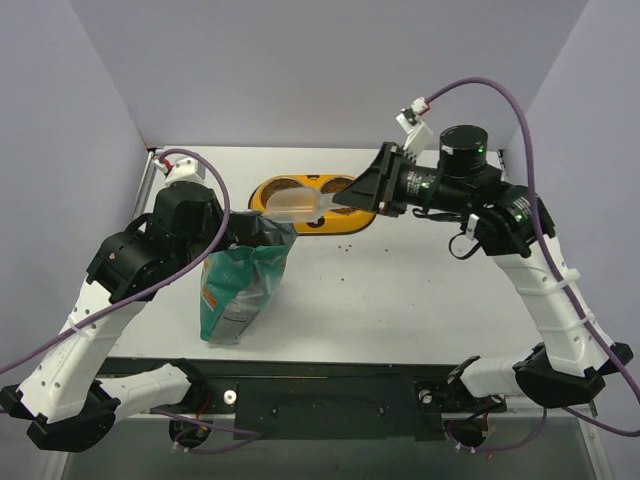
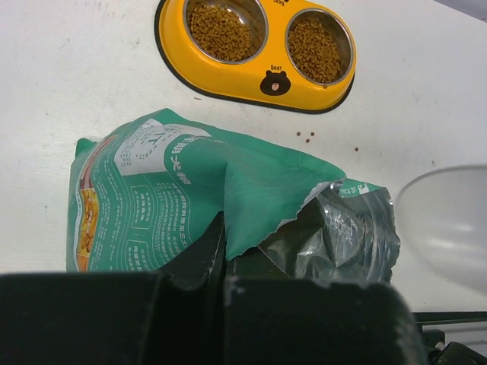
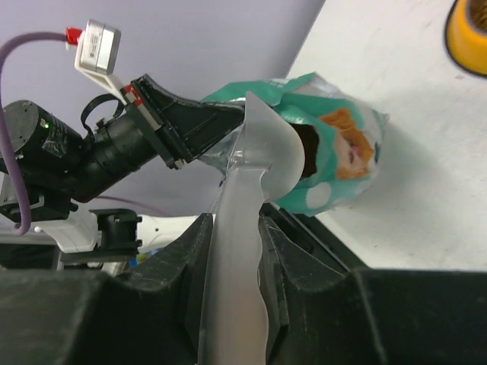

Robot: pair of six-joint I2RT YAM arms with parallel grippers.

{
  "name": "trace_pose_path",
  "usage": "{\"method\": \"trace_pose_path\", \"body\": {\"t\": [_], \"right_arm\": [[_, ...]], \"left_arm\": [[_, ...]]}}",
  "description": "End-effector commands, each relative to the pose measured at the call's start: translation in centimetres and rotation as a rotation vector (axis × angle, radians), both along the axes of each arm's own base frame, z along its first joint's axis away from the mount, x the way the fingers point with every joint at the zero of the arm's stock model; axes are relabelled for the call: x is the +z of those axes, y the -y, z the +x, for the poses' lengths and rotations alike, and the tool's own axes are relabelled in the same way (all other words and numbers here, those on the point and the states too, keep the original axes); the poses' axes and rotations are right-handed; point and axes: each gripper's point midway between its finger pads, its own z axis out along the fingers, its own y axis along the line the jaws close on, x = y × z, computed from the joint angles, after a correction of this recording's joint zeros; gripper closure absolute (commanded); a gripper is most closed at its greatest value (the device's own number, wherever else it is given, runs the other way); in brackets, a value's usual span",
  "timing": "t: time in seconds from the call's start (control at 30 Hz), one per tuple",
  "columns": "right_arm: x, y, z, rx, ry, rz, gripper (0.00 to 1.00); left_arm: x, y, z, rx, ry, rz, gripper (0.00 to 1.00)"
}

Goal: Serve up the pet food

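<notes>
The pet food [image 2: 224,30] lies in the feeder [image 2: 228,90], behind the bag [image 2: 167,198].

A: Which colours are shown by the feeder [image 2: 275,53]?
B: Yellow is shown, edged in black, a bear face printed on it; brown kibble [image 2: 224,30] is seen.
A: And the bag [image 2: 175,198]?
B: Teal and white, a golden dog printed. The scoop [image 3: 262,152] is seen frosted white.

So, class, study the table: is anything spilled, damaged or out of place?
A few kibble pellets lie loose on the table just outside the yellow feeder, on the side facing the bag, so they look spilled. The bag's opened top edge is also ragged.
</notes>
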Motion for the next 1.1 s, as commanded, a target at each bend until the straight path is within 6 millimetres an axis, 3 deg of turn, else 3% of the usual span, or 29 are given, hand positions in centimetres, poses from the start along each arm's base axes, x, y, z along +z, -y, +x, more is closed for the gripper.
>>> {"method": "trace_pose_path", "body": {"t": [0.0, 0.23, 0.4, 0.5, 0.57, 0.6, 0.63, 0.73, 0.9, 1.07], "right_arm": [[1.2, -4.2, -0.9, 0.093, 0.007, 0.067, 1.00], [-2.0, -5.9, -2.2, 0.150, -0.026, -0.082, 1.00], [-6.2, -6.1, -1.7, 0.158, 0.003, -0.313, 1.00], [-8.5, -7.3, -1.2, 0.155, 0.002, -0.414, 1.00], [-9.3, -7.9, -0.8, 0.155, 0.037, -0.494, 1.00], [-8.7, -7.9, -1.2, 0.166, 0.054, -0.508, 1.00], [-9.8, -8.4, -0.8, 0.175, 0.055, -0.551, 1.00], [-10.6, -9.1, -0.5, 0.210, 0.076, -0.593, 1.00], [-14.8, -9.7, 1.7, 0.235, 0.058, -0.723, 1.00], [-19.5, -9.3, 2.4, 0.254, 0.052, -0.879, 1.00]], "left_arm": [[7.2, 1.6, 1.3, -0.022, 0.214, -0.194, 1.00], [7.6, 2.0, 1.2, -0.033, 0.225, -0.236, 1.00], [7.8, 2.6, 0.8, -0.058, 0.212, -0.259, 1.00], [7.7, 2.6, 0.7, -0.045, 0.206, -0.289, 1.00], [7.7, 2.7, 0.6, -0.040, 0.205, -0.317, 1.00], [7.7, 2.9, 0.6, -0.042, 0.204, -0.325, 1.00], [7.7, 3.1, 0.6, -0.044, 0.197, -0.342, 1.00], [7.3, 4.7, 1.2, -0.074, 0.162, -0.372, 1.00], [6.9, 6.2, 1.3, -0.096, 0.097, -0.411, 1.00], [5.0, 6.5, 1.2, -0.073, 0.045, -0.440, 1.00]]}}
